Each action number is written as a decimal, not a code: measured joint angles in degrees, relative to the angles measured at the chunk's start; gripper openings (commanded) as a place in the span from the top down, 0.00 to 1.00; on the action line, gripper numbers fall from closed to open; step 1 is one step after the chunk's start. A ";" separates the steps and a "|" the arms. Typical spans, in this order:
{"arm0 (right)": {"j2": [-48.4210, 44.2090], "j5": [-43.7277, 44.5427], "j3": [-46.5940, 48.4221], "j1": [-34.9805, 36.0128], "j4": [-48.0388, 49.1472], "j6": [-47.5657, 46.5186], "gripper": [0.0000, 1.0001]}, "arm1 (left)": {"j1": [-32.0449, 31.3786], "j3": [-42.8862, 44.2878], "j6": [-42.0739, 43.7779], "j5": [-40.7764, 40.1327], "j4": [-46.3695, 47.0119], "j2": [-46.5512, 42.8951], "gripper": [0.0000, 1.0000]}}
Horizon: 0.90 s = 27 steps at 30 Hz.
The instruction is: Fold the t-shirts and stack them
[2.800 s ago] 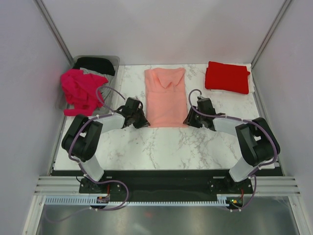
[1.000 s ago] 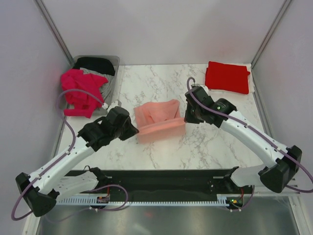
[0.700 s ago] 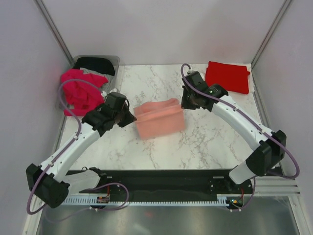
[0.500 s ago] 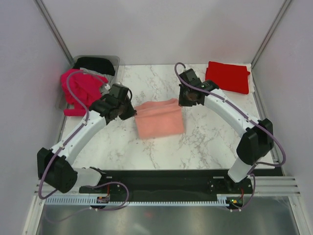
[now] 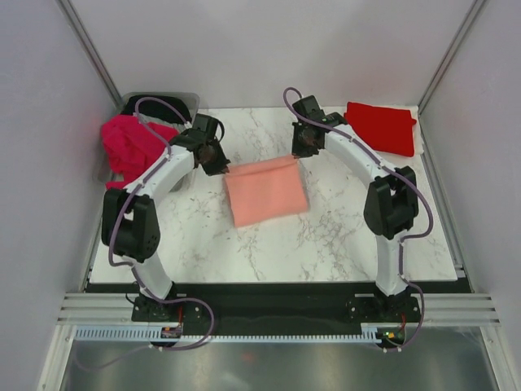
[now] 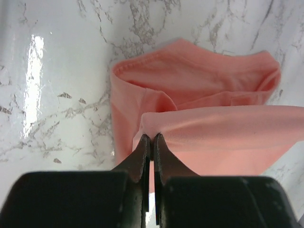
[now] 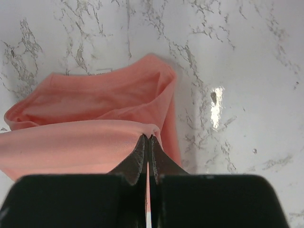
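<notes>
The salmon pink t-shirt point(image 5: 265, 190) lies folded in half in the middle of the marble table. My left gripper point(image 5: 222, 165) is shut on its far left corner point(image 6: 152, 128). My right gripper point(image 5: 298, 152) is shut on its far right corner point(image 7: 149, 129). Both hold the top layer slightly above the layer below. The bright red t-shirt point(image 5: 378, 128) lies folded at the back right. The magenta t-shirt point(image 5: 130, 147) hangs crumpled over the bin edge, and the black t-shirt point(image 5: 159, 107) lies in the bin.
A clear grey plastic bin point(image 5: 189, 101) stands at the back left corner. Grey walls close in the left, right and back. Both arms reach far over the table toward the back.
Both grippers lifted the near edge of the pink shirt and carried it toward the back, folding the shirt in half. The arms have stretched out farther.
</notes>
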 measured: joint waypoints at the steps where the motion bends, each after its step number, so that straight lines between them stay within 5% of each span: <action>1: 1.49 -0.44 1.25 -0.17 0.00 -0.26 1.00 | 0.48 0.61 0.24 0.11 0.15 1.53 0.98; 8: 11.69 -4.15 9.81 -0.63 0.63 -2.08 0.99 | 3.23 2.08 1.09 0.68 0.44 7.74 0.98; 9: 12.66 -4.50 10.71 -0.68 0.70 -2.14 0.91 | 3.56 2.58 1.33 0.87 0.33 8.50 0.93; 10: 13.68 -4.83 11.67 -0.79 0.72 -2.12 0.75 | 3.93 3.39 1.75 1.09 0.39 9.55 0.84; 11: 14.47 -5.11 12.52 -0.94 0.76 -2.05 0.31 | 4.26 4.50 2.14 1.49 0.26 10.67 0.67; 12: 15.15 -5.07 13.27 -1.20 0.70 -2.08 0.03 | 4.63 5.68 2.80 1.70 0.31 11.89 0.38; 15: 16.31 -4.70 15.26 -2.86 0.50 -3.19 0.02 | 6.10 7.56 3.93 3.15 0.26 14.14 0.04; 16: 16.28 -4.68 15.41 -3.63 0.55 -3.21 0.02 | 6.60 7.61 4.39 3.37 0.22 14.34 0.01; 19: 14.12 -4.55 13.18 -5.64 2.19 -3.19 0.02 | 7.69 7.61 4.52 3.89 -0.61 13.66 0.00; 27: -7.89 -13.46 -22.62 -6.62 16.52 -0.24 0.13 | 6.43 -0.42 6.16 7.39 -1.44 -1.90 0.02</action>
